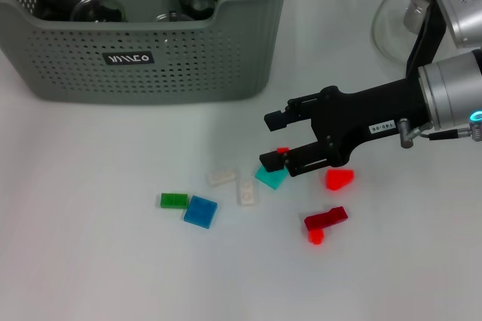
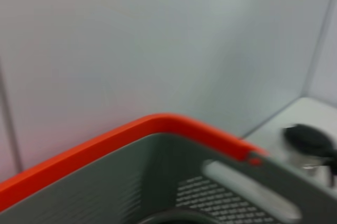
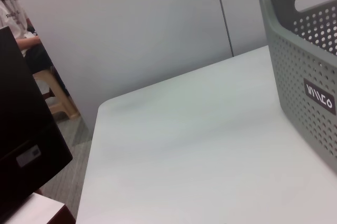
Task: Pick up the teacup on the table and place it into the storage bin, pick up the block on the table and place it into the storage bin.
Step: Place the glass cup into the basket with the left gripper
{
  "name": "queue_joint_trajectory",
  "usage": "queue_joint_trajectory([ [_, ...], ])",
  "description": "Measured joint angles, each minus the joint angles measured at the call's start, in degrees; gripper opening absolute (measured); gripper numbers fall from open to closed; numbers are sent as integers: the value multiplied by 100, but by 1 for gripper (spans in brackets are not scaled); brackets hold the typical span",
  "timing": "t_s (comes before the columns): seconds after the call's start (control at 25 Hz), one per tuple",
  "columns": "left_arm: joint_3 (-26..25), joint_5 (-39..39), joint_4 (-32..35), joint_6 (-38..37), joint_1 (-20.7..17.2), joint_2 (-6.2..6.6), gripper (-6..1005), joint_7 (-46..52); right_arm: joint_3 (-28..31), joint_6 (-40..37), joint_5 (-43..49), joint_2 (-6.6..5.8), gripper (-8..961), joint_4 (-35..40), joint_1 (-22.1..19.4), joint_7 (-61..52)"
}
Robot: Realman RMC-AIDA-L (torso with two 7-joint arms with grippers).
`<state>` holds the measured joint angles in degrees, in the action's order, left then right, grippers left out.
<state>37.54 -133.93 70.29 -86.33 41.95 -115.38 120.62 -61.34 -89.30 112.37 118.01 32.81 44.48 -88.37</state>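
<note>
Storage bin at far left of table, dark teaware inside; L arm not in head view, jaw state can't tell; L wrist cam shows only the bin's rim close up. Loose blocks near centre: green block, blue block, two white blocks, then teal block. R gripper reaches in from the right, jaws wide open, holding nothing, lower finger just over teal block. Red blocks beyond; glass pot far right.
</note>
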Motion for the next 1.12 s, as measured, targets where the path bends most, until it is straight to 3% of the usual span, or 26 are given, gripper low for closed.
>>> queue_joint_trajectory([
  [0.2, 608, -938, -1087, 1465, 489, 26, 48, 428, 0, 5, 13, 2, 766, -5, 21, -22],
  [0.36, 943, -1634, -1845, 2182, 895, -27, 48, 603, 0, 25, 13, 3, 766, -11, 26, -43],
  [0.76, 1280, -2058, -2682, 2946, 1289, -144, 49, 686, 0, 89, 14, 11, 766, -12, 53, -29],
  [1.12, 1353, -2068, -2823, 3095, 1326, -170, 56, 637, -2, 103, 54, 12, 766, -12, 52, 22],
])
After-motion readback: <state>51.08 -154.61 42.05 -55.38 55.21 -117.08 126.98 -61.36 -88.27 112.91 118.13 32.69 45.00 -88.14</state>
